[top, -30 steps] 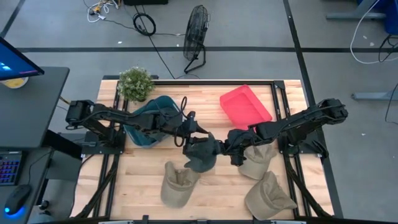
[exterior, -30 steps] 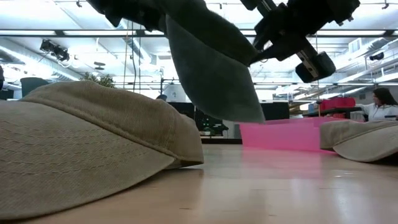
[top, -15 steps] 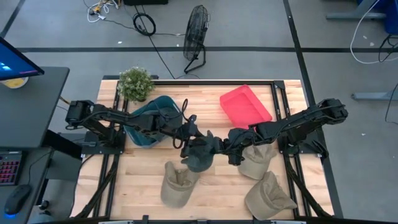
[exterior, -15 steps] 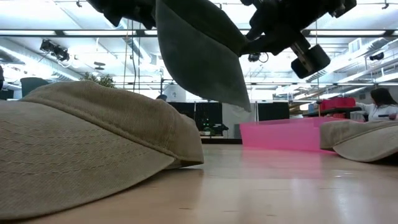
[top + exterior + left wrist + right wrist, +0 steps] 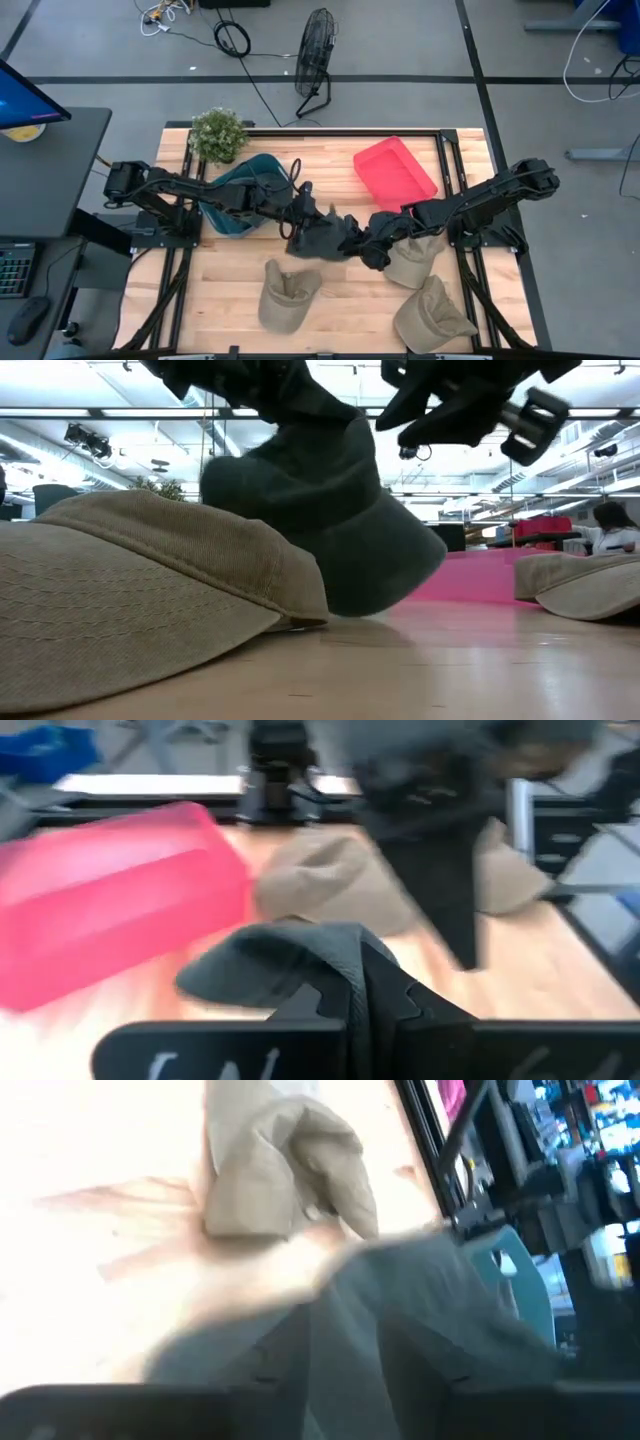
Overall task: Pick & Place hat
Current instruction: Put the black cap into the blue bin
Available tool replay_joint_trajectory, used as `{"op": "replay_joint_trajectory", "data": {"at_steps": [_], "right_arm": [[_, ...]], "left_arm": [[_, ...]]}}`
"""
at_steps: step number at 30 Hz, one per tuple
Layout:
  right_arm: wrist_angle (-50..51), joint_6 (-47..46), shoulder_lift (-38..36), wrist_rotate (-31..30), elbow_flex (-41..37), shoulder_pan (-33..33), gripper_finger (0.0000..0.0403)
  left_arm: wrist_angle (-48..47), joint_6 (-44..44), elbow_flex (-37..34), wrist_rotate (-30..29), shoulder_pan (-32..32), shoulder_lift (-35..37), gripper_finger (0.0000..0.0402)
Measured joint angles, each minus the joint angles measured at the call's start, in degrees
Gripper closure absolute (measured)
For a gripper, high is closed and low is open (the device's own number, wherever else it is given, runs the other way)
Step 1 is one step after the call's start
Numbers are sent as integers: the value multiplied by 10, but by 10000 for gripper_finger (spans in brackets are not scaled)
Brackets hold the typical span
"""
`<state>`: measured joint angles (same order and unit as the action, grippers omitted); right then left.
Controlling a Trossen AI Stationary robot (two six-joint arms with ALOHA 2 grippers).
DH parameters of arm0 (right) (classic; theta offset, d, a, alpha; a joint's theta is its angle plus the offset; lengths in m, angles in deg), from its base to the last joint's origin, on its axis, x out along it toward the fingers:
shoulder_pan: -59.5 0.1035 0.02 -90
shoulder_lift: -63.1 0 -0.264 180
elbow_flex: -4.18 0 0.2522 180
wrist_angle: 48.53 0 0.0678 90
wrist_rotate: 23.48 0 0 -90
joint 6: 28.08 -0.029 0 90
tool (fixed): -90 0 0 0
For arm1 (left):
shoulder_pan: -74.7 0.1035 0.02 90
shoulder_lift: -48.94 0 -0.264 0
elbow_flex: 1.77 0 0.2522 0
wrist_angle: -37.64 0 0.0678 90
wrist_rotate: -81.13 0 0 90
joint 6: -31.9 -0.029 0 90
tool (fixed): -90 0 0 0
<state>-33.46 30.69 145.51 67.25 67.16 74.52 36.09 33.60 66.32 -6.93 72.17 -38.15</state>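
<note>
The dark hat [image 5: 322, 236] has swung leftward and lower since a second ago, now mid-table clenched by your left gripper [image 5: 298, 218], while your right gripper's [image 5: 362, 243] jaws I cannot tell, so carry it slowly toward the teal bin [image 5: 238, 190].

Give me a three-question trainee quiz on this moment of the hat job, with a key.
1. True or false: the dark hat hangs between the left gripper and the right gripper.
2. How many tan hats lie on the table? A) one B) two C) three
3. Fill in: the pink tray holds ____ hats.

Key:
1. True; both grippers are at the dark hat, mid-table.
2. C: one at the front left, one at the front right, one beside the right arm.
3. No.
</note>
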Motion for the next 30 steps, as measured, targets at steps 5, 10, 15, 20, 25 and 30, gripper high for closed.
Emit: {"op": "replay_joint_trajectory", "data": {"at_steps": [5,10,15,20,25,30], "right_arm": [[6,-32,0,-38,0,28,247],[32,-76,0,-49,0,50,238],[53,-131,0,-48,0,55,246],[66,-156,0,-50,0,55,255],[67,-162,0,-49,0,55,263],[71,-163,0,-48,0,54,266]], "left_arm": [[-68,1,0,-103,-12,51,395],[-122,5,0,-254,-53,123,396],[-126,0,0,-350,-102,192,396],[-132,21,0,-443,-139,253,396],[-206,36,0,-517,-167,303,395],[-328,124,0,-572,-173,345,396]]}}
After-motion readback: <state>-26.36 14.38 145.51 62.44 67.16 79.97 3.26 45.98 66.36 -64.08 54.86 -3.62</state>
